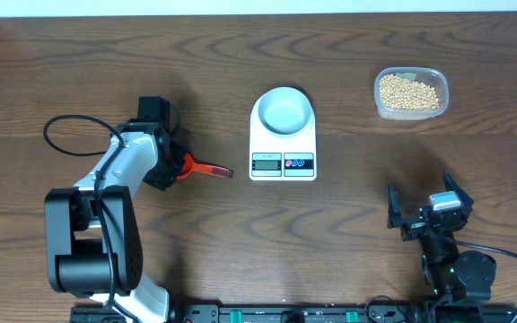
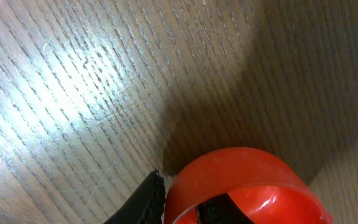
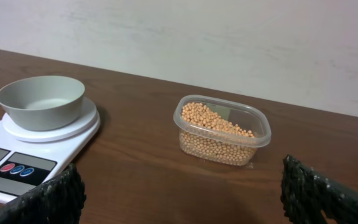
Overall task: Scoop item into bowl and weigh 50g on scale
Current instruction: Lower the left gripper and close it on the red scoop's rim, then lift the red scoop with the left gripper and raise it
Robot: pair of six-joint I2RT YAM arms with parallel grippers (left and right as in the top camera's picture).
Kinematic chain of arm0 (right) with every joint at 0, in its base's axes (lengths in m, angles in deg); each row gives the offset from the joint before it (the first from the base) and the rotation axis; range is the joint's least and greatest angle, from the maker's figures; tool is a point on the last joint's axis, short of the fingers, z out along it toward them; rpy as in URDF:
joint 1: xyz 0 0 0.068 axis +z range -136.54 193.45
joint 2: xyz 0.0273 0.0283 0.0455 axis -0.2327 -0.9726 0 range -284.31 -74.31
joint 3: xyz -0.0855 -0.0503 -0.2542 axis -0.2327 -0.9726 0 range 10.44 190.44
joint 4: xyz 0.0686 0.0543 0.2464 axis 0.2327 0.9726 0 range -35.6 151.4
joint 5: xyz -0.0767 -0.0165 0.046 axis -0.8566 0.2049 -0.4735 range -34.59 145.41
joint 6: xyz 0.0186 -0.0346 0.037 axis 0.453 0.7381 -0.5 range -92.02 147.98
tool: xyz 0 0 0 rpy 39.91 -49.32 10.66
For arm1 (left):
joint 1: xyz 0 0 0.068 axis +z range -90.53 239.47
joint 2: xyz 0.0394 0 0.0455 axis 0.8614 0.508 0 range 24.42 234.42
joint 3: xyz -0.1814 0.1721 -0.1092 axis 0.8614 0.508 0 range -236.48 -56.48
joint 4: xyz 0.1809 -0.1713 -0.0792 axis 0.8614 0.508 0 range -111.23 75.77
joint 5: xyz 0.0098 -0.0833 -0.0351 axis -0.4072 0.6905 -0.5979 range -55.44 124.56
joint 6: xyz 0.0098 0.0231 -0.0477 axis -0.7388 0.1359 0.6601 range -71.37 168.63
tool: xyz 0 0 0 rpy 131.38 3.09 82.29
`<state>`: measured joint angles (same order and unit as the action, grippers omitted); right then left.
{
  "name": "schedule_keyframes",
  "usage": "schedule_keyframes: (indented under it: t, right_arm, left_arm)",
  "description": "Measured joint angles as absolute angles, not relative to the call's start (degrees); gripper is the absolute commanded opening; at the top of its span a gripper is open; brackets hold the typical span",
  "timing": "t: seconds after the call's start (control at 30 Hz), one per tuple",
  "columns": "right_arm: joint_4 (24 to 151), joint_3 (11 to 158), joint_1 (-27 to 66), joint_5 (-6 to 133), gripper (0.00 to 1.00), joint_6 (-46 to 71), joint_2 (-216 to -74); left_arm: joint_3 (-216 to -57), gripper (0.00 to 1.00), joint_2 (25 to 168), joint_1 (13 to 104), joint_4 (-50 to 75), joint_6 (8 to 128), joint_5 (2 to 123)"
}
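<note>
The cup of the red plastic scoop (image 1: 209,169) is partly hidden under the left gripper (image 1: 170,166) from overhead; its orange-red handle and part of the cup's rim poke out to the right, towards the scale. The left wrist view shows the red cup (image 2: 247,180) up close and cut off by the bottom edge, with one black finger (image 2: 143,202) beside its outer wall and a dark part showing inside it. The left gripper is narrow, still part open around the scoop's cup wall. Whether the scoop touches the brown wood-grain worktop (image 1: 330,242) cannot be told.

The small white rectangular digital scale (image 1: 283,152) sits mid-worktop, its display too small to read. In the right wrist view its near corner (image 3: 36,152) is cut off by the frame. The small round pale blue-white bowl (image 1: 283,111) stands centred on the scale's platform and looks empty (image 3: 41,99).

The small round tan-yellow beans (image 1: 409,91) all lie in a clear rectangular plastic tub (image 1: 381,106) well right of the scale, heaped higher on one side (image 3: 213,121).

The right gripper (image 1: 423,197) hangs near the front right with its fingers (image 3: 51,202) spread wide, holding nothing. A black cable (image 1: 61,135) loops beside the left arm.
</note>
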<state>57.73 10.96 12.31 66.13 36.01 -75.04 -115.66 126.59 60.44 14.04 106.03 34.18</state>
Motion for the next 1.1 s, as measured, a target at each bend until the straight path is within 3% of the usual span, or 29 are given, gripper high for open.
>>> schedule_keyframes:
  t: [0.07, 0.63, 1.1]
  right_arm:
    - [57.76, 10.96, 12.31, 66.13, 0.99, 36.01, -75.04]
    - [57.73, 10.96, 12.31, 66.13, 0.99, 36.01, -75.04]
    - [57.76, 10.96, 12.31, 66.13, 0.99, 36.01, -75.04]
  left_arm:
    - [-115.66, 0.07, 126.59, 60.44, 14.04, 106.12, 34.16]
    - [-115.66, 0.07, 126.31, 60.44, 14.13, 103.8, 34.16]
    - [-115.63, 0.07, 106.49, 60.44, 14.24, 100.66, 33.96]
